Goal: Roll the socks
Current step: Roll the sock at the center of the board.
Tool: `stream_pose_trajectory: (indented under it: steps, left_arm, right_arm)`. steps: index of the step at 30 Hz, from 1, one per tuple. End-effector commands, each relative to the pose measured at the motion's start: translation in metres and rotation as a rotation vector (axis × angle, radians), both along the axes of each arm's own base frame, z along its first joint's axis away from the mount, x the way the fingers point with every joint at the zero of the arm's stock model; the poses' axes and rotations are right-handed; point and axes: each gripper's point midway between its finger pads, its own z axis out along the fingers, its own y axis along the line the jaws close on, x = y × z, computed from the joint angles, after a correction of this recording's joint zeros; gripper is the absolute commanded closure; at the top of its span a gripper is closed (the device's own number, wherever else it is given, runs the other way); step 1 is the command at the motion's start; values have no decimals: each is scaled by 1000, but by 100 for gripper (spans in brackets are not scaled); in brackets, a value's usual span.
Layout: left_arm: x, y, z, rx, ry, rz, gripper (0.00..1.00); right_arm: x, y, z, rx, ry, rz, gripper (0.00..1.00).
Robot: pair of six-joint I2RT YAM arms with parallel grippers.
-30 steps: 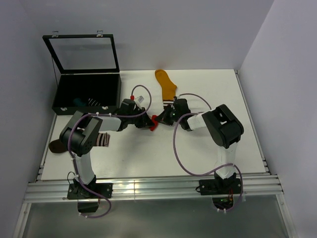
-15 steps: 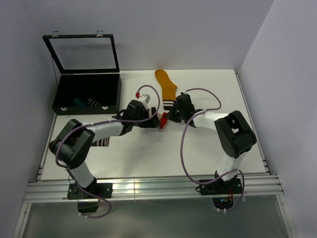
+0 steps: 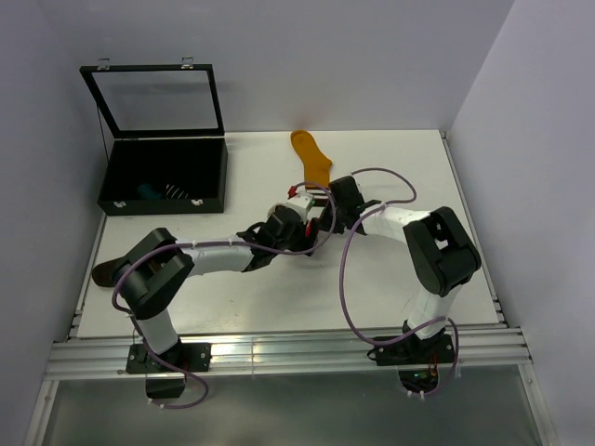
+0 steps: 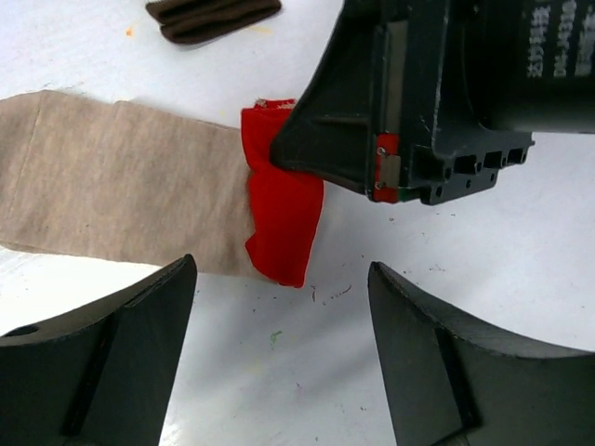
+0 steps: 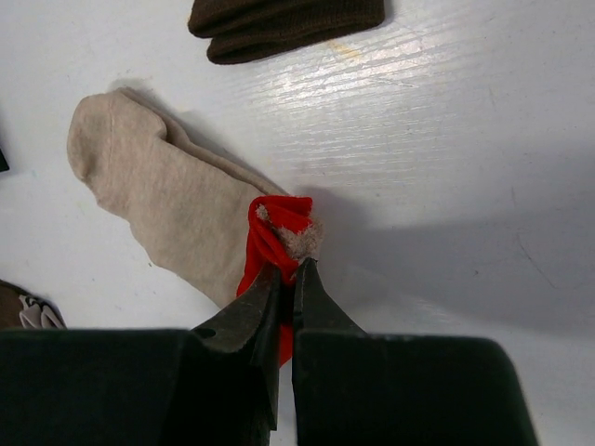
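The white bench (image 3: 390, 279) carries everything, with an open black case with a clear lid (image 3: 163, 177) set back at its left corner, apparently the place where finished socks go. Both arms lean in to the middle of the bench, just on the near side of a mustard-yellow sock (image 3: 311, 158), and meet over one flat beige fabric sock with a red end (image 5: 158, 214). The right end effector (image 5: 286, 269) is closed tight on that red end, pinching a small bunch of it, which I take as anchoring the start of the roll. The left end effector (image 4: 279, 307) hangs above the same spot with its jaws wide apart and nothing in them, straddling the red fabric, probably ready to take over or tuck the fold. The sock lies limp and flat, rounded toe pointing away from the pinch, barely rolled: only the red end is crumpled up, a bit of beige lining showing. A dark brown ribbed piece of fabric (image 5: 279, 23) lies near, apart from it; I cannot tell whether that is a whole sock.
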Motion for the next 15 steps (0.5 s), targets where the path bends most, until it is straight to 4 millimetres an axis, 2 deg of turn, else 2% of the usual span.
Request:
stream_pose_trajectory:
  steps: [1, 8, 15]
  left_arm:
    - [16, -16, 26, -15, -134, -9, 21]
    - [12, -32, 7, 36, -134, -79, 26]
    - [10, -37, -20, 110, -106, -85, 41]
  right_arm:
    - [3, -1, 1, -7, 19, -10, 100]
    - [2, 2, -2, 0, 31, 0, 100]
    - [3, 2, -2, 9, 39, -3, 100]
